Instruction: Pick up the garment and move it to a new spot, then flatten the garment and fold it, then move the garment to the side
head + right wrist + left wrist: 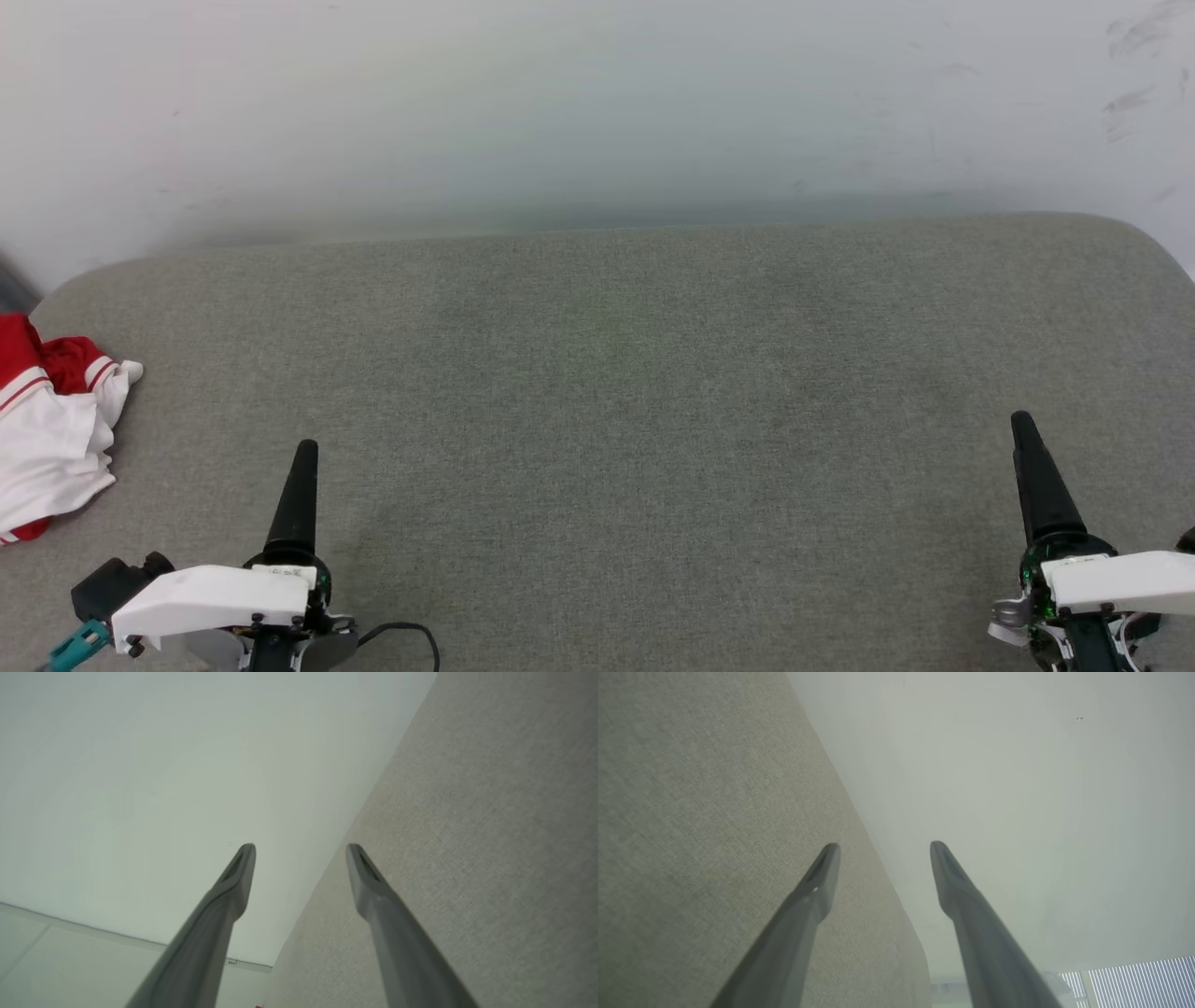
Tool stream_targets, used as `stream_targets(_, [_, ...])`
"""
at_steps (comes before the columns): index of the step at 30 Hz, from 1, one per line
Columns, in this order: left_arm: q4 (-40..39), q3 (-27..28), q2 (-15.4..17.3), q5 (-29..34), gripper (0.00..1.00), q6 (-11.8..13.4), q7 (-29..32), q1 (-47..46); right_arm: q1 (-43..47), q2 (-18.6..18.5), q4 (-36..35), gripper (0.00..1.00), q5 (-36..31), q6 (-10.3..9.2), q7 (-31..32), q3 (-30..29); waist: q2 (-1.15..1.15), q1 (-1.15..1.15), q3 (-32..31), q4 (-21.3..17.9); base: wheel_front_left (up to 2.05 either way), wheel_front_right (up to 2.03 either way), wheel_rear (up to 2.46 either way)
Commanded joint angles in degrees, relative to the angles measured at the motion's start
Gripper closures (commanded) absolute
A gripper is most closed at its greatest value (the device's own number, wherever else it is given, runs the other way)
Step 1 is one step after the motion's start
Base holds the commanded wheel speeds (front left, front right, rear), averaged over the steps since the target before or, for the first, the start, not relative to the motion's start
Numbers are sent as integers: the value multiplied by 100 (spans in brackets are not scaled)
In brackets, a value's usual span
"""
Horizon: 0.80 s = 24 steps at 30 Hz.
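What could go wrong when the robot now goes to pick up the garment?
1. The red-and-white garment lies crumpled at the left edge of the grey fabric surface, partly outside the head view; the open left gripper might pinch several layers or push it off.
2. The open right gripper is far from it, so a one-handed lift may leave it bunched.

a grey fabric-covered table top with rounded far corners stretches out flat. a crumpled red-and-white t-shirt (51,439) lies on it, well to the left of the left gripper (304,453), level with its fingertip.
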Motion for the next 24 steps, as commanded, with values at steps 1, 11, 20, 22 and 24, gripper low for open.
stream_targets(1, [-209, -53, 10, 312, 0, 76, -74, -29, -23, -6, -210, 0, -339, 1, -75, 33, 0, 0, 1, 1, 0, 0, 0])
stream_targets(11, [-477, -249, 12, 1696, 0, 425, -300, 133, 74, -5, -628, 0, -1866, 1, -300, 293, 0, 0, 10, 0, 0, 0, 0])
stream_targets(20, [-597, -385, 13, 2585, 0, 634, -460, 249, 179, -4, -722, 0, -2758, 1, -462, 403, 0, 0, 9, 5, 0, 0, 0])
stream_targets(22, [-648, -434, 14, 2837, 0, 683, -518, 280, 222, -4, -699, 0, -3030, 2, -520, 409, 0, 0, 7, 10, 0, 0, 0])
stream_targets(24, [-663, -452, 14, 2917, 0, 689, -537, 288, 234, -4, -690, 0, -3115, 2, -541, 407, 0, 0, 6, 11, 0, 0, 0])
